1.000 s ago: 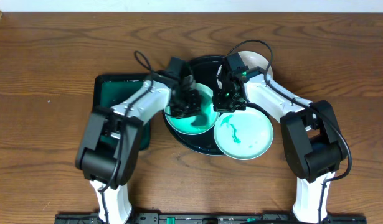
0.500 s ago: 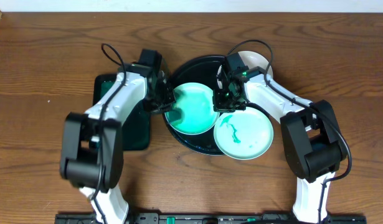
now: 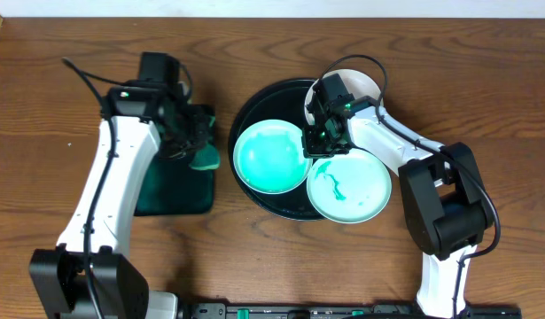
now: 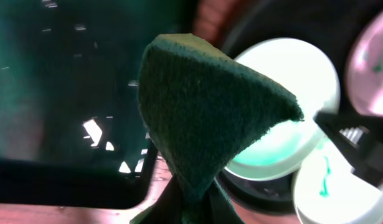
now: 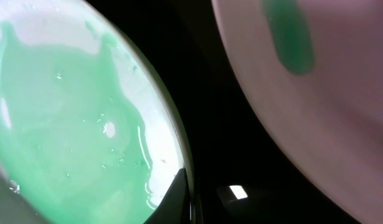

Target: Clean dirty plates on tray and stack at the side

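Note:
The black round tray point(image 3: 294, 206) holds a mint plate point(image 3: 270, 158) wet with green liquid. My right gripper point(image 3: 315, 142) is shut on that plate's right rim; the right wrist view shows a finger point(image 5: 186, 199) on the rim of the plate point(image 5: 73, 124). A second plate point(image 3: 347, 186) with a green smear overlaps the tray's right rim. A white plate point(image 3: 365, 84) lies behind the right arm. My left gripper point(image 3: 199, 146) is shut on a dark green sponge point(image 4: 210, 118) and holds it over the right edge of the green rectangular tray point(image 3: 170, 190).
The green rectangular tray point(image 4: 66, 93) lies left of the black tray with a strip of wooden table point(image 3: 59, 106) around it. The left wrist view also shows the mint plate point(image 4: 297, 93) and the smeared plate point(image 4: 340, 186). Both arms reach in from the front edge.
My left arm has swung left with the sponge, off the mint plate and over the green rectangular tray. The right gripper has stayed on the plate's rim.

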Tool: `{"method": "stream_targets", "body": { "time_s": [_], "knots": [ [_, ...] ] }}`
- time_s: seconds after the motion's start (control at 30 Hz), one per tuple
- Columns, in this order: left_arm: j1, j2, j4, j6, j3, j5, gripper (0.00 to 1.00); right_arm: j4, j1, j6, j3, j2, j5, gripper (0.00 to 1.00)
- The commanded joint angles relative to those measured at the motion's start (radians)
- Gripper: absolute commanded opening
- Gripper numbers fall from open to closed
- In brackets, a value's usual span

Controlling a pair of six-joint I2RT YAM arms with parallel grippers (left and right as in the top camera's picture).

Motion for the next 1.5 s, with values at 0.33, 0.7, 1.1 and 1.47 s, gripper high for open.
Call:
{"method": "stream_targets", "body": {
  "time_s": [0.33, 0.7, 1.1, 1.47],
  "knots": [
    [0.104, 0.160, -0.007, 0.025, -0.042, -0.039, 0.07, 0.035, 0.039, -0.152, -0.003, -0.192, 0.091, 0.01],
    [0.112, 0.198, -0.003, 0.025, -0.042, -0.039, 0.07, 0.034, 0.164, -0.286, -0.003, -0.341, 0.515, 0.01],
    [0.114, 0.198, -0.002, 0.025, -0.042, -0.046, 0.07, 0.016, 0.193, -0.497, -0.002, -0.442, 0.910, 0.01],
    [0.114, 0.198, 0.005, 0.024, -0.042, -0.066, 0.07, 0.065, 0.338, -0.841, -0.002, -0.442, 1.319, 0.01]
  ]
}}
